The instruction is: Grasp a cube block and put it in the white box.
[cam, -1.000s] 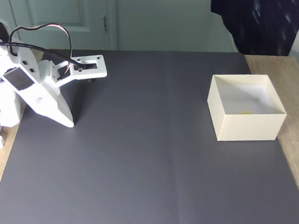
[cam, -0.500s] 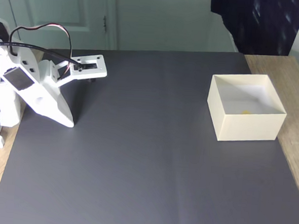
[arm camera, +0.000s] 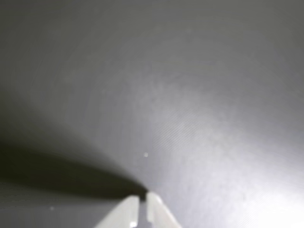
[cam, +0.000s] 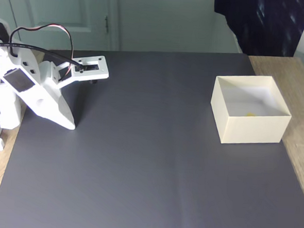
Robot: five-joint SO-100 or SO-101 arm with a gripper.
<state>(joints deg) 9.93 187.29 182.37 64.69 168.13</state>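
Cube (cam: 250,114): only a yellow sliver shows, low inside the box (cam: 250,128) behind its near wall, well apart from the fingers.

Fingers (arm camera: 127,216): tips drawn together, a thin dark slit between them, nothing held. In the wrist view they point down at the dark mat (arm camera: 190,95) with their own shadow spreading left of the tips. Whether the tips touch the mat cannot be told.

Gripper (cam: 69,123) in the fixed view: folded low at the left edge of the mat, nose down, close to the arm's base.

Outward from the fingers: bare mat on all sides, then across its full width to the right stands the box, near the mat's right edge, with wooden table (cam: 302,97) beyond it.

Step, as judged: the placing looks done, since the cube sits in the box and the arm is parked empty. Nothing further seems called for beyond holding the rest pose. Were another cube laid out, the move would call for lifting off the mat, parting the fingers and reaching out from this folded stance.
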